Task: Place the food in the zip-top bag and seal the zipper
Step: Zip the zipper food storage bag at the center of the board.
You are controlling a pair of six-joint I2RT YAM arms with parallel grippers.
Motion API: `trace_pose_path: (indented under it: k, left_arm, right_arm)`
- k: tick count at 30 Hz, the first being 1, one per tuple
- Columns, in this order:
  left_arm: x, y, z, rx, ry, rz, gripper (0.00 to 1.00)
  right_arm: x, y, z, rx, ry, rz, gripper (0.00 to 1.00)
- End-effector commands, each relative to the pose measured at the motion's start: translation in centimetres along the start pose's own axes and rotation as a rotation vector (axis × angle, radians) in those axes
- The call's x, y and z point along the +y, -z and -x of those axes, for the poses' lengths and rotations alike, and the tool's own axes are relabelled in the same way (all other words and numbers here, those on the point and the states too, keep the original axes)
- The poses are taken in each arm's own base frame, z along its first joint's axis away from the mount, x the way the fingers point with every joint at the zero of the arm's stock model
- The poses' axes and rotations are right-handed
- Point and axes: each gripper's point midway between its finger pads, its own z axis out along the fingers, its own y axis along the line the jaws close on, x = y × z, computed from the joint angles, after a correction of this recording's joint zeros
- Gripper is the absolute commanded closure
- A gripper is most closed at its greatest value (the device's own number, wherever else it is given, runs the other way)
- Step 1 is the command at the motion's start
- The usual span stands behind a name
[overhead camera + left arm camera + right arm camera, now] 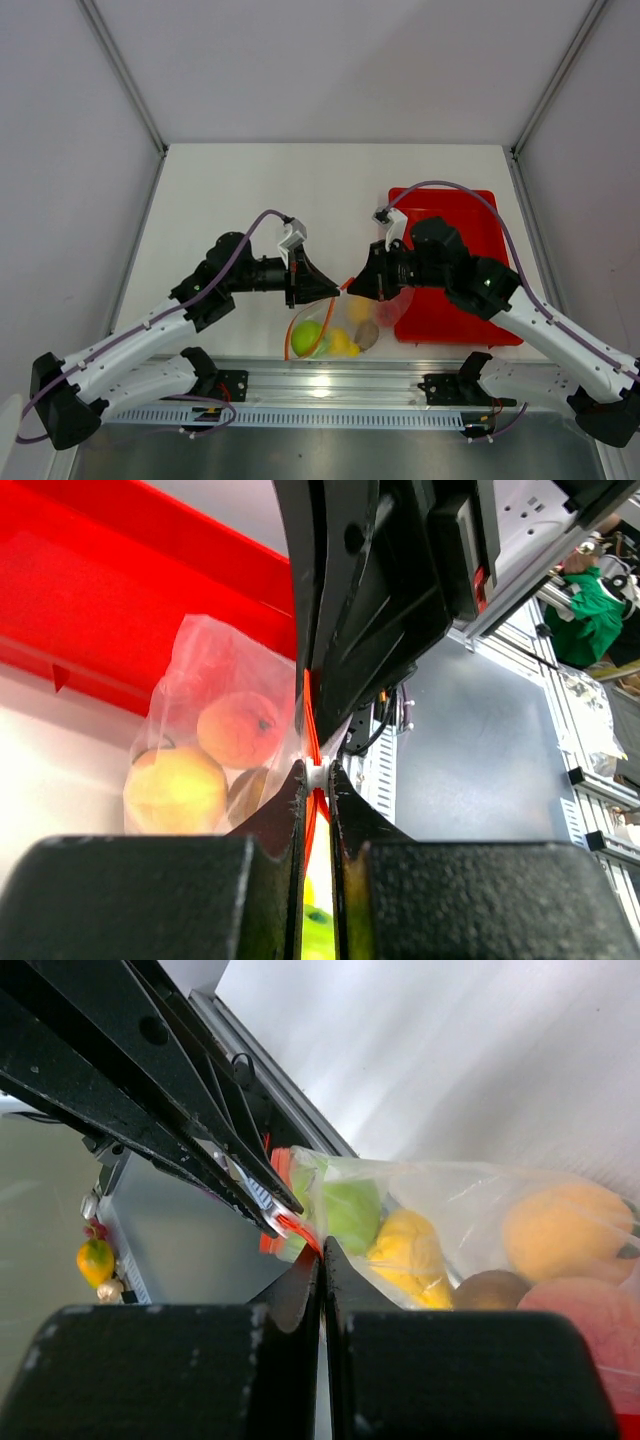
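The left end effector (317, 772) is clamped on the zipper (311, 730), its fingers pressed together with the orange-red strip running up between them. The right end effector (320, 1252) is closed on the same strip just beside it, so the two tips nearly touch. The bag (335, 330) hangs and spreads below and nearward of both tips, and the food (308, 334) all appears to be inside it: green, yellow, orange, brownish and pink pieces show through the plastic. The main risk is a half-made seal. The strip is thin and the film slick, so a pinch that slips sideways would probably leave a stretch of the mouth open, and how much is pressed shut cannot be told from here. Because the tips are so close, a small misjudged move could knock finger against finger or twist the strip out of one grip. The weight of the round pieces pulls down on the mouth, and a sharp tug might reopen it or spill fruit. The bag also lies toward the near edge of the table (240, 190), just above the metal rail (330, 372), so a dropped bag could roll that way. The table is plain white and matte, closed in by pale walls (60, 120) with metal posts at the corners. A red tray (450, 310) lies under and behind the right end effector.
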Motion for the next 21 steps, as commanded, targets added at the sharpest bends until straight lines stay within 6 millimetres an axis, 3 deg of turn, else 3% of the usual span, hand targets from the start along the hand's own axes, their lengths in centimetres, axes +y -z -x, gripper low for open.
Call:
trace_pose_path:
  k: [1,10,21]
  left_arm:
    - [-1.4,1.1,-0.7,0.041,0.013,-0.018,1.00]
    - [-2.0,3.1,-2.0,0.090,0.064,0.036,0.99]
    - [-3.2,6.3,-3.0,0.107,0.087,0.108,1.00]
  right_arm:
    - [0.2,0.6,3.5,-0.143,0.016,-0.013,1.00]
    - [0.3,-0.3,3.5,-0.115,0.087,0.007,1.00]
    - [1.9,-0.6,3.4,-0.116,0.166,0.098,1.00]
